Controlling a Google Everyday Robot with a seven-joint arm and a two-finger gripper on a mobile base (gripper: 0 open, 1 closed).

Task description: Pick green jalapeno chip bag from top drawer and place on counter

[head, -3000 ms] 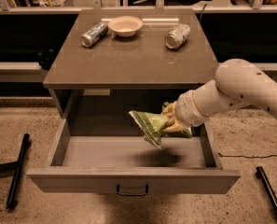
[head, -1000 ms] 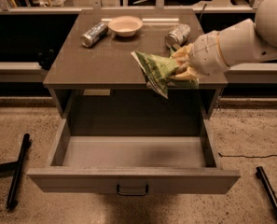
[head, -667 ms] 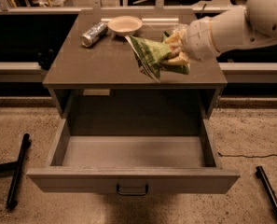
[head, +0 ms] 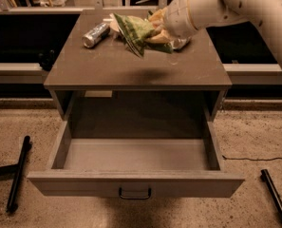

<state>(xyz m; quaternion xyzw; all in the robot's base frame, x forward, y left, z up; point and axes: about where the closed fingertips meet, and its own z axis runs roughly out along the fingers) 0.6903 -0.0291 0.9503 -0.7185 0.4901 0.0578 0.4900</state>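
Above the far middle of the counter [head: 131, 72], the gripper [head: 154, 32] holds the green jalapeno chip bag [head: 136, 30], fingers clamped on its right edge. Over the last few seconds the bag has come up out of the top drawer [head: 136, 156] and travelled left and farther back. The drawer stands open with nothing in it. A shadow beneath indicates the bag hangs clear of the surface. Judged remaining: lower and release, avoiding the silver can [head: 96, 34] just left.
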